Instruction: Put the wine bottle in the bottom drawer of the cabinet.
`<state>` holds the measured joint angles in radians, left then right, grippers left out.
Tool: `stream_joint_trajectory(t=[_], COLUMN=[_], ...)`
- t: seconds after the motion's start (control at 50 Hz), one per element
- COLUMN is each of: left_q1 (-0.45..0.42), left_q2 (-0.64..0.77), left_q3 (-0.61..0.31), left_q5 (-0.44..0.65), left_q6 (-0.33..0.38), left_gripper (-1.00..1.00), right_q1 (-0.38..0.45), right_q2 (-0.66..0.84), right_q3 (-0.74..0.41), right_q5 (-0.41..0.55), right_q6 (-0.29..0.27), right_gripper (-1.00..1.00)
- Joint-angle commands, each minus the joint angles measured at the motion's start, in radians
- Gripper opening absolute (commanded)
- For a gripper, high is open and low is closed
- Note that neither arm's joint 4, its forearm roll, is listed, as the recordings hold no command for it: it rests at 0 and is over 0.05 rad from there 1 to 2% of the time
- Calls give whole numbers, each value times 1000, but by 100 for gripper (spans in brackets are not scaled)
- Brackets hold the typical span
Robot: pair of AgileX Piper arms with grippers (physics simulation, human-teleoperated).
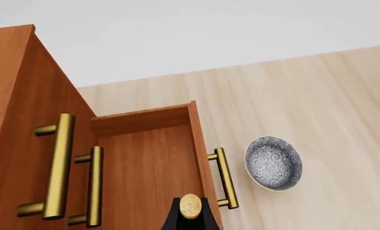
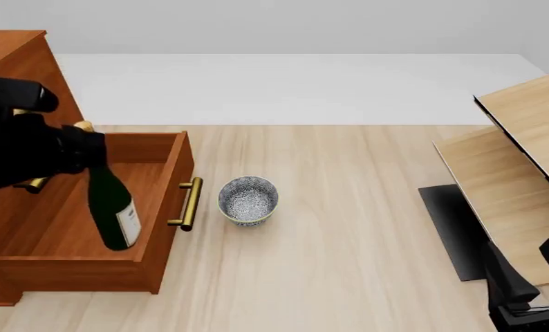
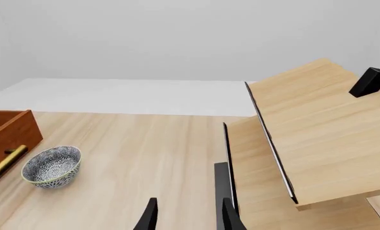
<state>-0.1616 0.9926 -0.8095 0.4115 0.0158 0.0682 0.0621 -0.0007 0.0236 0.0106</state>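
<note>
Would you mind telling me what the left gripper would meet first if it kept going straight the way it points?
Probably the floor of the open bottom drawer; the wine bottle it holds would touch first, though depth is unclear.

A bare simulated test scene, not a lived-in room: a pale wood-grain table meets a blank white backdrop. A reddish-brown cabinet stands at the left, light-wood furniture at the right, and a speckled grey bowl between them.

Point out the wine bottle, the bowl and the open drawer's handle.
wine bottle (image 2: 111, 204), front view, on its dark green body.
bowl (image 2: 249, 200), front view, on its speckled inside.
handle (image 2: 191, 204), front view, on the brass bar.
</note>
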Motion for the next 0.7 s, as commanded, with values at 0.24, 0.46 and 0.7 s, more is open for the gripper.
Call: stream_joint_trajectory(t=[0.24, 0.46, 0.7], left_q1=[-5, -4, 8], left_q2=[0, 15, 30], left_q3=[21, 48, 82], left_q5=[-28, -49, -55], left_q6=[-3, -11, 11], left_gripper=[-100, -100, -100], right_q1=[0, -1, -1], right_q2=[-4, -4, -5], right_q3=[0, 0, 0], right_q5=[2, 3, 2], right_q6=[-2, -2, -4], right_gripper=[100, 100, 100])
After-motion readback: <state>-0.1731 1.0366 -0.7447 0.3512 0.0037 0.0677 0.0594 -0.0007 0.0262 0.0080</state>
